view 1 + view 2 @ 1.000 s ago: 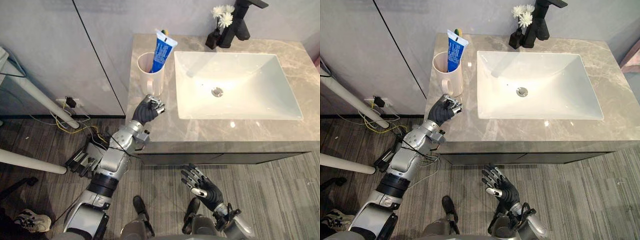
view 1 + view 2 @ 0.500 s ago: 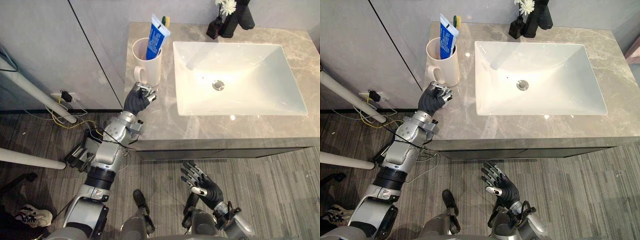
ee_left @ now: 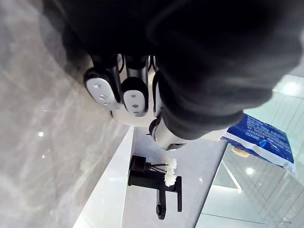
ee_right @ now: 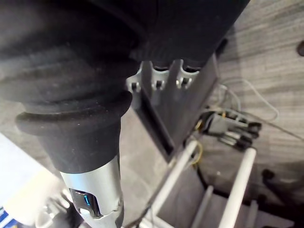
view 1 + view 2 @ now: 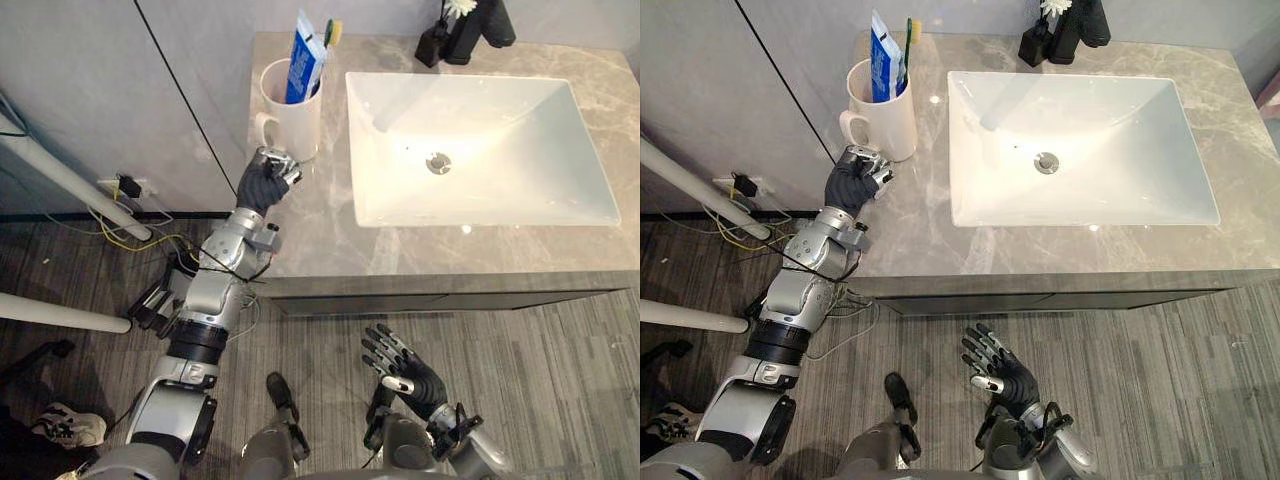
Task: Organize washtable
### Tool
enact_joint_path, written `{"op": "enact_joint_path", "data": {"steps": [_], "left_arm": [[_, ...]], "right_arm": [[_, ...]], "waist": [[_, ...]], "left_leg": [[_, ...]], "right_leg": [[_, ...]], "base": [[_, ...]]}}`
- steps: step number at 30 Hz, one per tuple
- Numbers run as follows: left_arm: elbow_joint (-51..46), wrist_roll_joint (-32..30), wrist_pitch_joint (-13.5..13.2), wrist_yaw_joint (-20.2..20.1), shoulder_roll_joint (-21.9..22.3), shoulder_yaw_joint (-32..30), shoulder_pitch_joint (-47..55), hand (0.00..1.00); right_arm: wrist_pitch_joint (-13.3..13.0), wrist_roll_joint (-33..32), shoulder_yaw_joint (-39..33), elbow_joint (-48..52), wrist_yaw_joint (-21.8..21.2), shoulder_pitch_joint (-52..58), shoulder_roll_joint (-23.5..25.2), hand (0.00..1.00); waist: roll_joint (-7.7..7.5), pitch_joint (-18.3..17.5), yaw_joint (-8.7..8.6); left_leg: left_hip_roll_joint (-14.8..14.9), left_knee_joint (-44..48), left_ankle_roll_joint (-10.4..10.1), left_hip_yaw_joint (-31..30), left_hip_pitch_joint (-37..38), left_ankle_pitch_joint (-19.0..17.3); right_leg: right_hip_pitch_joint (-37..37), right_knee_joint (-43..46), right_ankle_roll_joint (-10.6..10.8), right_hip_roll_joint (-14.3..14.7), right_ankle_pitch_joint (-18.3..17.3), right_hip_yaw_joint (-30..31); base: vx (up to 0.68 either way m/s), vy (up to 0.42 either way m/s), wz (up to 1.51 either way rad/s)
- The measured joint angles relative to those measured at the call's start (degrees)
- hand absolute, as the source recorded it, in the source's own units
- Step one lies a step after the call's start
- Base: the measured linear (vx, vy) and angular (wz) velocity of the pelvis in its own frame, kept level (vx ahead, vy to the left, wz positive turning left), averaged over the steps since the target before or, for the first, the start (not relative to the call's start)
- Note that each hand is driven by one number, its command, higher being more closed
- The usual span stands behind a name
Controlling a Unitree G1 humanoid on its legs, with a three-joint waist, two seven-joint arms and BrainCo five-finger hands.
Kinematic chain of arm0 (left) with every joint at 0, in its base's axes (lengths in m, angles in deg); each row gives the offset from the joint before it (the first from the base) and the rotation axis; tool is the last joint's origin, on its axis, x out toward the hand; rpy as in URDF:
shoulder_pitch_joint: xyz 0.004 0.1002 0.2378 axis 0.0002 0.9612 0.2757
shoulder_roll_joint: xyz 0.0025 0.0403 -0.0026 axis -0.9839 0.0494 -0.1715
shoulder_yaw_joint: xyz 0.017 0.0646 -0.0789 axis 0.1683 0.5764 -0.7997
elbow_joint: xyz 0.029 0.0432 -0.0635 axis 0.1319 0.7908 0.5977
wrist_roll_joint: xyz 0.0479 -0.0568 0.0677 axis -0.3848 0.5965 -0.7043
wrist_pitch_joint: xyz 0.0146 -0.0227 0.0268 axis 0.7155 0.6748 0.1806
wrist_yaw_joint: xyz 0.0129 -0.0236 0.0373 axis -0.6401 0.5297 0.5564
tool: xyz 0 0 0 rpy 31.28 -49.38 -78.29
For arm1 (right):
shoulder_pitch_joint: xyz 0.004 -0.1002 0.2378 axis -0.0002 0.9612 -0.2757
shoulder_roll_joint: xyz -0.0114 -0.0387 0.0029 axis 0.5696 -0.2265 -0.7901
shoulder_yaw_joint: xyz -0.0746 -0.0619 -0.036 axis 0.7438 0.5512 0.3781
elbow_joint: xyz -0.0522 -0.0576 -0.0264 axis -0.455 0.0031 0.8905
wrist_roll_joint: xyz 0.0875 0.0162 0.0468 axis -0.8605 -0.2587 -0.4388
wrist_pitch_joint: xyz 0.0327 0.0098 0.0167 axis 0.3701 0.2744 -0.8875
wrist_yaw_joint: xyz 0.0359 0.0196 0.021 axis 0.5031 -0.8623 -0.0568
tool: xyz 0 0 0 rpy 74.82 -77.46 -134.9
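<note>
A white mug (image 5: 293, 103) stands at the counter's back left corner, left of the sink, with a blue toothpaste tube (image 5: 302, 47) and a toothbrush (image 5: 331, 33) upright in it. My left hand (image 5: 264, 182) rests over the counter just in front of the mug's handle (image 5: 264, 127), fingers curled and holding nothing. In the left wrist view the curled fingertips (image 3: 100, 90) hover above the marble, with the tube (image 3: 260, 139) past them. Below the counter's front edge my right hand (image 5: 408, 372) hangs over the floor, fingers spread.
The white sink basin (image 5: 478, 205) takes up the middle of the marble counter (image 5: 320, 235). A black faucet (image 5: 478, 28) and a small black vase of white flowers (image 5: 437, 38) stand at the back. A grey wall panel (image 5: 120, 90) borders the counter's left side.
The camera has shifted, so the whole scene sits differently. My left hand has drawn slightly back and to the left of the mug, still curled. The right hand has kept its place.
</note>
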Motion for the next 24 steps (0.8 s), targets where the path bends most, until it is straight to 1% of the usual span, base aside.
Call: {"op": "enact_joint_path", "data": {"steps": [4,8,15,21,24], "left_arm": [[1.16,0.00,0.05,0.00,-0.28,0.45,-1.21,1.00],[1.56,0.01,-0.04,0.04,-0.48,0.52,-2.57,1.00],[2.56,0.03,-0.02,0.24,-0.67,0.77,-4.12,1.00],[4.02,0.10,-0.28,1.41,-0.90,0.89,-6.63,1.00],[4.48,0.22,-0.28,1.66,-2.17,0.88,-7.59,1.00]], "right_arm": [[0.00,0.00,0.47,0.01,-0.03,0.01,-0.01,0.00],[0.00,0.00,0.94,0.02,-0.05,0.04,-0.03,0.00],[-0.02,0.00,0.97,0.03,-0.05,0.05,-0.03,0.00],[-0.05,-0.01,1.00,0.04,-0.05,0.07,-0.04,0.00],[-0.05,-0.01,1.28,0.04,-0.05,0.20,-0.04,0.00]], "waist": [[-0.02,0.08,0.01],[-0.06,1.16,-0.01],[-0.09,1.31,-0.23],[-0.10,2.40,-0.43],[-0.08,2.75,-0.66]], "left_leg": [[-0.01,0.00,0.00,0.01,0.01,0.00],[0.00,0.00,0.00,0.20,0.08,0.00],[0.00,0.01,0.00,0.37,0.08,0.00],[0.04,0.01,0.00,0.40,0.08,0.00],[0.04,0.01,0.00,0.45,0.04,0.00]], "right_leg": [[-0.02,0.09,-0.01,-0.04,0.00,0.01],[-0.08,0.15,-0.09,-0.05,0.06,0.14],[-0.20,0.14,-0.10,-0.05,0.07,0.24],[-0.21,0.15,-0.11,-0.02,0.09,0.24],[-0.29,0.15,-0.14,-0.02,0.10,0.28]], "base": [[0.00,0.000,0.00],[0.00,0.000,-0.01],[0.00,0.000,0.00],[0.00,0.000,0.00],[0.00,0.000,0.00]]}}
